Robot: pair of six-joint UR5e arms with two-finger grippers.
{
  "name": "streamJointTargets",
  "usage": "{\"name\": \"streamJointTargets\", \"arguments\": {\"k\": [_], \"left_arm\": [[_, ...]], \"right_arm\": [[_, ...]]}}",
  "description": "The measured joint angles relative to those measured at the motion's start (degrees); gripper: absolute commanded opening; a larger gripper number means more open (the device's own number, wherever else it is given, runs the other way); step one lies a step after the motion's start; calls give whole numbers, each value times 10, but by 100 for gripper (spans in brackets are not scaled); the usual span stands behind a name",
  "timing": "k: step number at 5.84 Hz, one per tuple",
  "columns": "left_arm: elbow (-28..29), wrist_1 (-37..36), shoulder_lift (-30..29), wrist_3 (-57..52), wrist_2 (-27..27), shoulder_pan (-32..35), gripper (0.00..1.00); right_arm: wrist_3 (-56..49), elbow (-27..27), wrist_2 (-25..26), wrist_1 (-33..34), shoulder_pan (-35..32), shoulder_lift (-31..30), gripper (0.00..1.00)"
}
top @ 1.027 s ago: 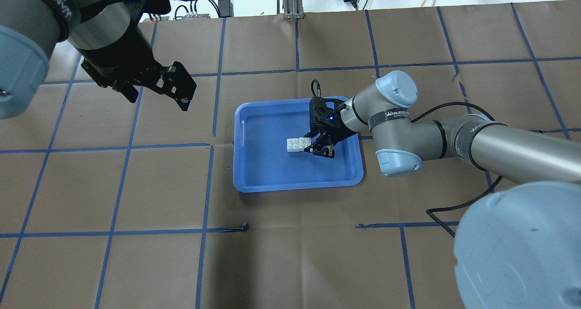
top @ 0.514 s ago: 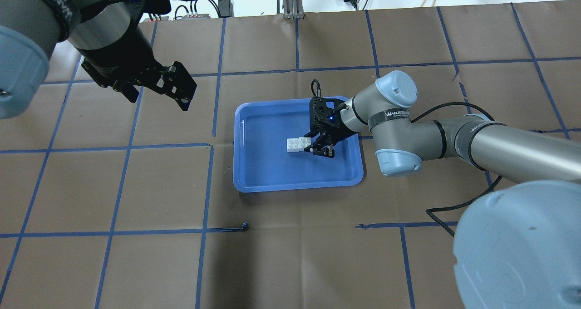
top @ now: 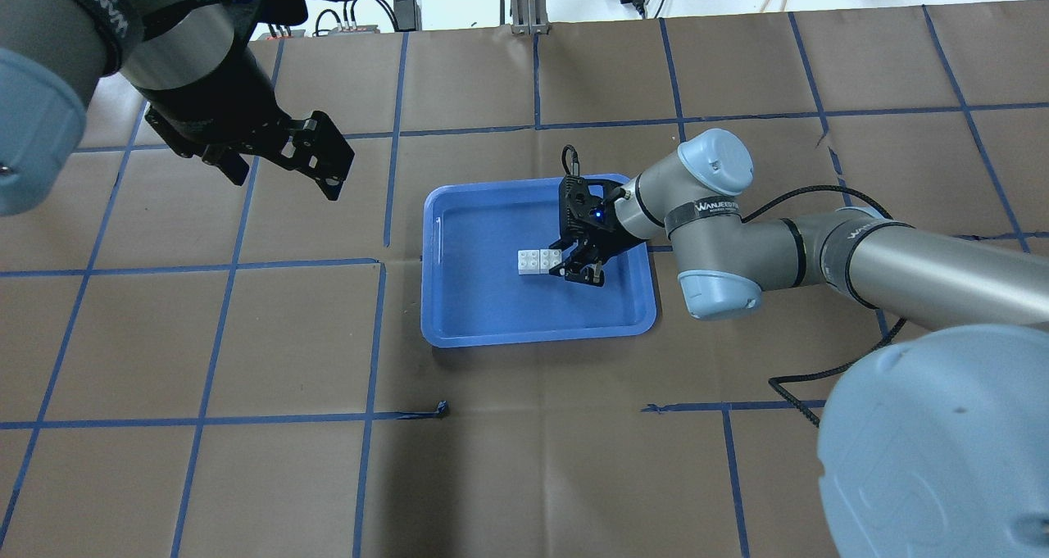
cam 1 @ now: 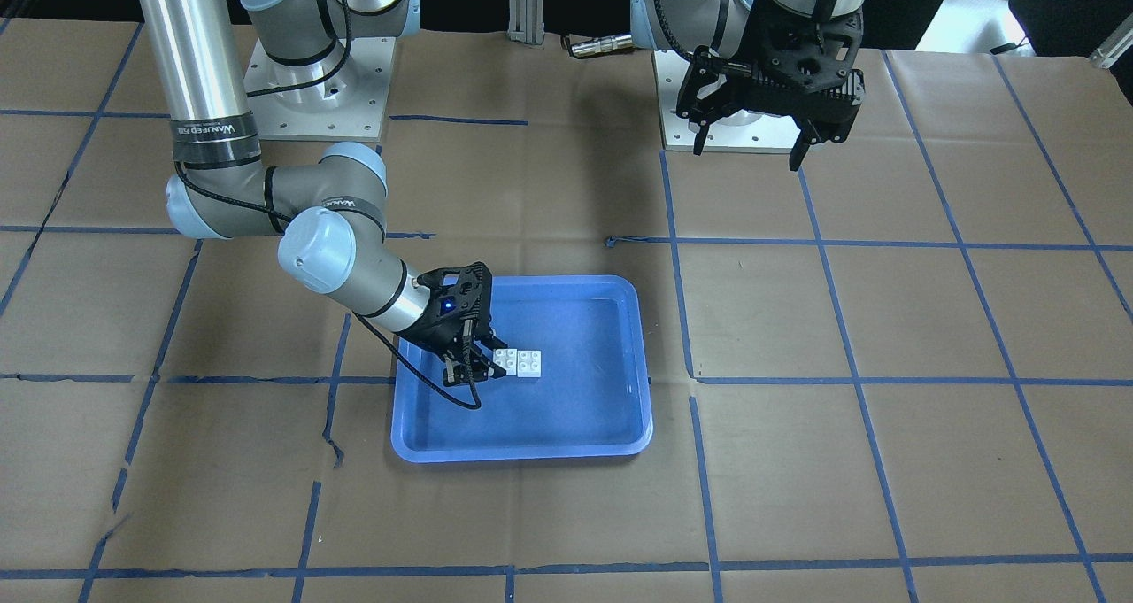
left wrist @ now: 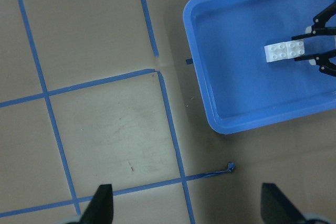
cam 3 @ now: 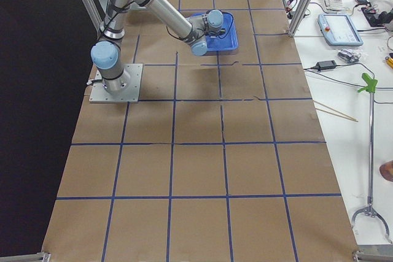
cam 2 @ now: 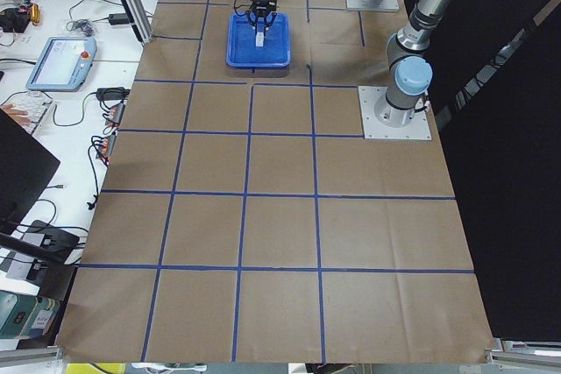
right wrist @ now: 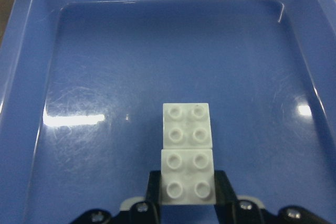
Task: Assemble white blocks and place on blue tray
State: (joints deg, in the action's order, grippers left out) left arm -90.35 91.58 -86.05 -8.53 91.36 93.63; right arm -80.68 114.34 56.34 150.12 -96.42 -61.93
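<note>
Item: two small white studded plastic blocks, end to end on the shallow blue plastic tray, apparently for delivery. The right claw pinches the nearer block, probably to seat it. The left claw is spread and held aloft, well apart.

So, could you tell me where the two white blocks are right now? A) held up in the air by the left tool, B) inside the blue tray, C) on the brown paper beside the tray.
B: the white blocks lie in a row on the floor of the blue tray, with the right tool at one end of them, while the left tool hangs over the paper well away.
</note>
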Motion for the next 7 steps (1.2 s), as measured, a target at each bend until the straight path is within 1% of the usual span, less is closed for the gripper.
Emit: {"name": "streamJointTargets", "arguments": {"k": [3, 5, 7], "left_arm": [[0, -1, -1, 0, 0, 1, 99], [1, -1, 1, 0, -1, 0, 99], [1, 2, 7, 0, -1, -11, 99]], "right_arm": [[0, 0, -1, 0, 0, 6, 30], [2, -1, -1, -1, 0, 6, 32], [13, -2, -1, 4, 0, 5, 32]]}}
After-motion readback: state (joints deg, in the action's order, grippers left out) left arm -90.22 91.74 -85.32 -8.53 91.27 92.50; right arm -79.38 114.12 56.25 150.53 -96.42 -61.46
